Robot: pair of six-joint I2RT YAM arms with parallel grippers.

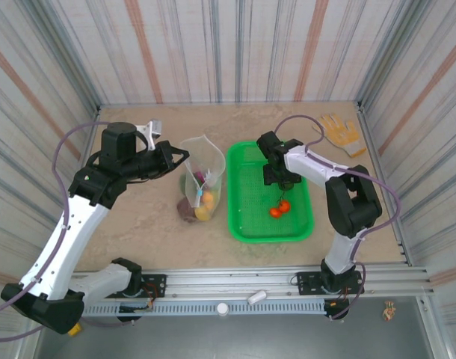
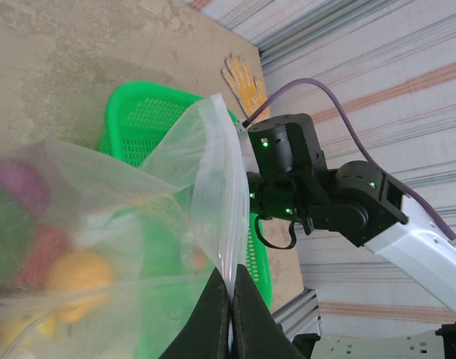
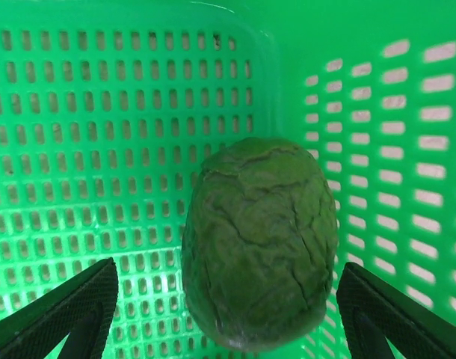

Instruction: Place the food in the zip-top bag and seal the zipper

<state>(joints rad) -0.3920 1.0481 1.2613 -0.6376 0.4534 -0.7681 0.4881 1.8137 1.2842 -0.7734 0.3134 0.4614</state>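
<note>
Zip-top bag [image 1: 200,179], overhead view: it stands just left of the green basket [image 1: 232,196], mouth up, with purple and yellow food [image 1: 198,208] in its bottom. The left gripper [image 1: 185,155] is at the bag's rim on the side away from the basket. The right gripper [image 1: 276,179] hangs over the basket's far half, and orange-red pieces [image 1: 279,209] lie near the basket's middle. Left wrist view: the left gripper [image 2: 232,314] is fully closed, pinching the rim of the bag [image 2: 138,224] with the mouth open; the basket [image 2: 138,112] lies just beyond. Right wrist view: the right gripper [image 3: 226,268] is spread wide and holds nothing. A dark green piece [image 3: 258,239] lies on the basket floor near a corner, straight ahead between the fingers. Its long axis runs crosswise to the closing line, so the jaws should meet its longer sides. The right arm is the nearer one, and the carry would go to the basket's left.
</note>
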